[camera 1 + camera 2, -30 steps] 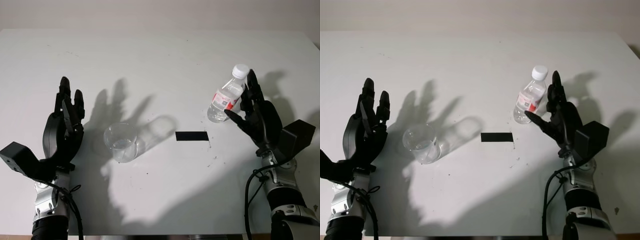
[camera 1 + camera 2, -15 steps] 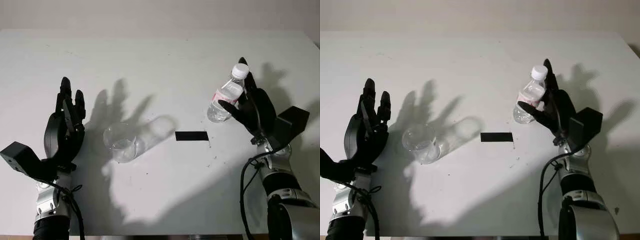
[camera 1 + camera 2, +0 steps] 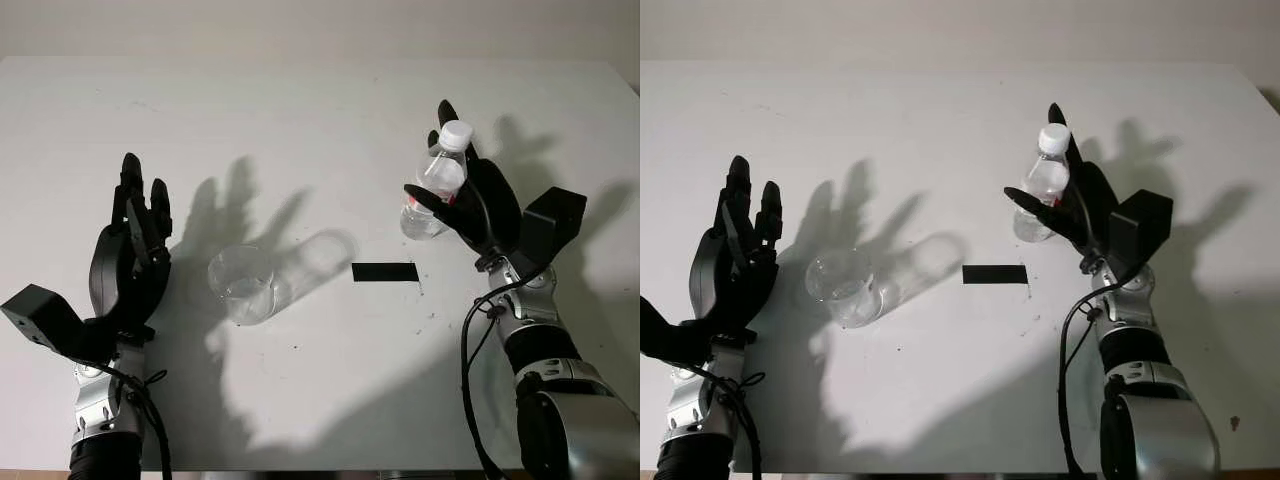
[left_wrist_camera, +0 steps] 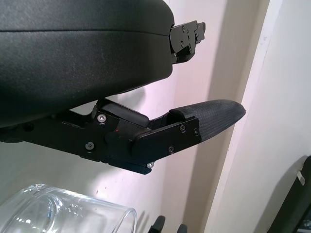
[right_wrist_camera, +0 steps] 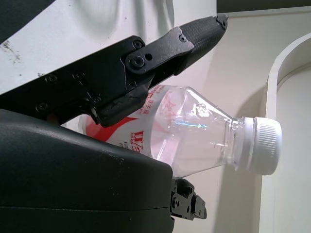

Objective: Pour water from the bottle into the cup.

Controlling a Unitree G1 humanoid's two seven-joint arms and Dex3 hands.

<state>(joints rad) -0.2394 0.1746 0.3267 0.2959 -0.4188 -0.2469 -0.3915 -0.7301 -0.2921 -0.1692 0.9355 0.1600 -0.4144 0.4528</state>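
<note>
- The table [image 3: 320,110] is white and wide.
- The bottle [image 3: 434,192] stands on the table, over on the right side. It is clear plastic with a white cap [image 3: 456,134] and a red and white label. The cap is still on. The bottle leans a little.
- The right hand [image 3: 470,200] is black. It is open around the bottle, not yet closed on it. The palm is against the bottle's right side, one finger crosses the front of it, and another finger sticks up behind the cap. In the right wrist view, a finger [image 5: 160,53] lies across the label and the bottle [image 5: 194,131] sits between that finger and the palm.
- The cup [image 3: 242,284] is clear plastic. It stands on the left part of the table, well apart from the bottle.
- The left hand [image 3: 130,250] is black too. It is just beside the cup, on the cup's left, and does not touch it. It is open and holds nothing, with its fingers pointing up and away from the robot.
- A small black strip [image 3: 385,271] lies flat on the table between the cup and the bottle.
- The hands throw dark shadows on the table.
</note>
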